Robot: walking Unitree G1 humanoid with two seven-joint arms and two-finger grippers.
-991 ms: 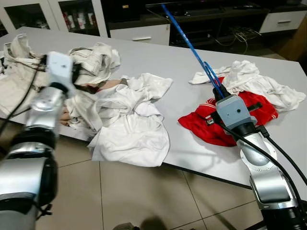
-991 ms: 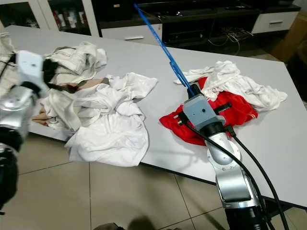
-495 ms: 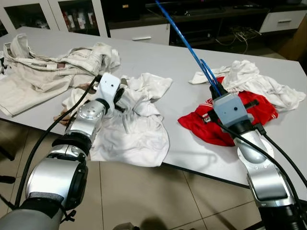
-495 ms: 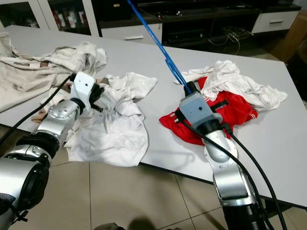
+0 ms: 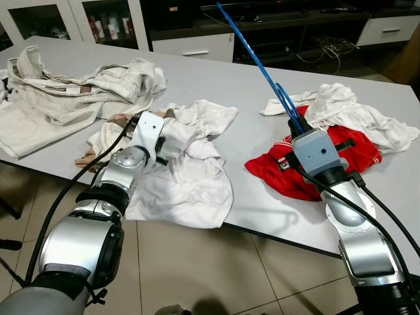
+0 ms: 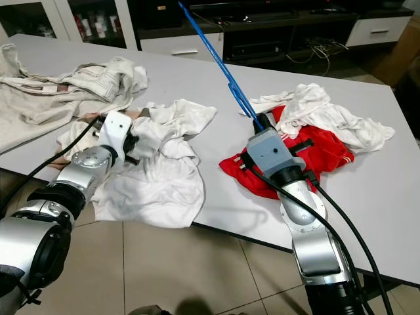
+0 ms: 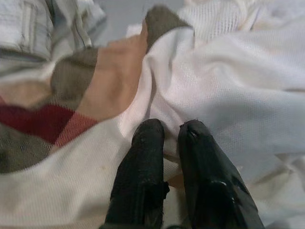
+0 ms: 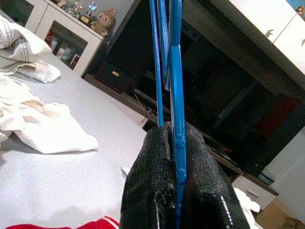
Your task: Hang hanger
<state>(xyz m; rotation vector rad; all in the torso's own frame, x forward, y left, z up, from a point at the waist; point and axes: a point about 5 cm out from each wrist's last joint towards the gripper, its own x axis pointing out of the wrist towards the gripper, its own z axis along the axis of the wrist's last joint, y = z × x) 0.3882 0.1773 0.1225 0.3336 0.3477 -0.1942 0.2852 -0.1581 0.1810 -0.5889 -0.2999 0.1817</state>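
Right gripper [image 8: 176,143] jaws pinching blue hanger [image 5: 259,65] above red garment [image 5: 295,174], left gripper [image 7: 169,136] jaws nearly together on white shirt [image 5: 187,180] left of it, on surface [image 5: 243,85].

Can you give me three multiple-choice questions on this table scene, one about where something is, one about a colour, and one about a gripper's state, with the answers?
1. Where is the left gripper?
A. On the white shirt
B. On the red garment
C. Down by the floor

2. What colour is the hanger?
A. Green
B. Blue
C. Black

3. What is the right gripper doing?
A. Open above the table
B. Shut on cloth
C. Shut on the hanger

Answers:
1 A: its fingertips press into the white shirt.
2 B: its thin bars are bright blue.
3 C: both fingers clamp the hanger, which sticks up above the red garment.
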